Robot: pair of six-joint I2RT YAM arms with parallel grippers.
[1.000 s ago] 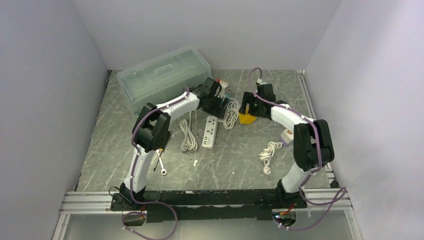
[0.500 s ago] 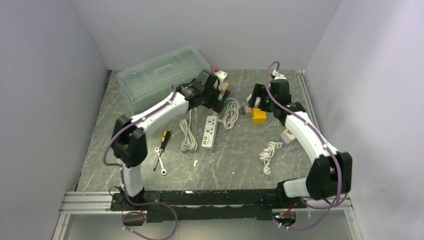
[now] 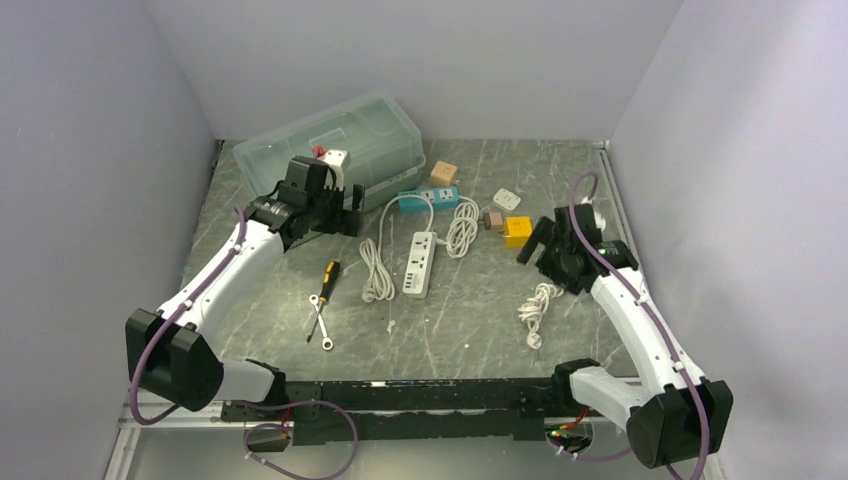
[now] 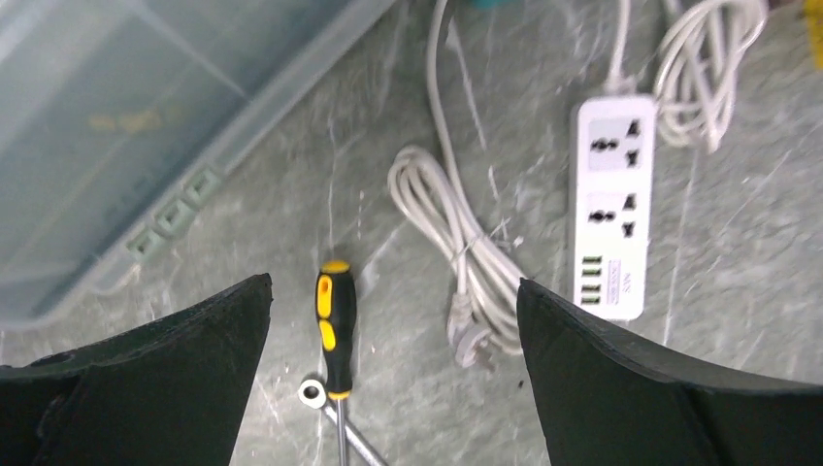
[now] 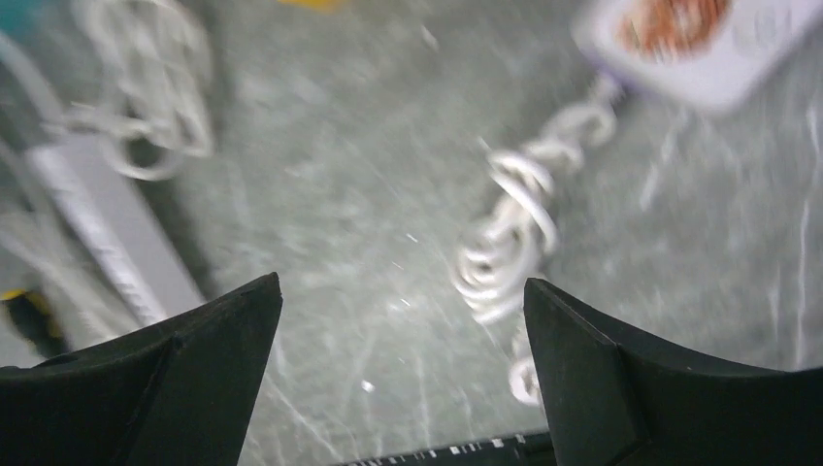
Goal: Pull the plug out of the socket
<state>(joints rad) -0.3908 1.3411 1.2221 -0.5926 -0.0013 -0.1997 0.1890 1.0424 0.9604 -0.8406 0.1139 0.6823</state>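
Observation:
A teal socket strip [image 3: 430,198] lies at the back middle with a tan cube plug [image 3: 444,172] right behind it; I cannot tell whether they are joined. A yellow cube [image 3: 517,230] and a pinkish adapter [image 3: 492,220] lie to its right. My left gripper [image 3: 343,218] is open and empty in front of the clear box, over a screwdriver [image 4: 335,325] and a bundled cord [image 4: 456,257]. My right gripper [image 3: 534,246] is open and empty, above a coiled white cable [image 3: 538,305], which is blurred in the right wrist view [image 5: 510,243].
A clear lidded box [image 3: 330,150] stands at the back left. A white power strip [image 3: 420,263] with its coiled cord [image 3: 462,225] lies in the middle. A wrench [image 3: 320,330] lies by the screwdriver. A small white adapter [image 3: 506,198] lies at the back, and another white adapter [image 5: 699,39] beside the coil.
Both arms have drawn back from the back middle: the left swung left toward the box, the right swung right and nearer. The yellow cube and the adapters now lie free on the table.

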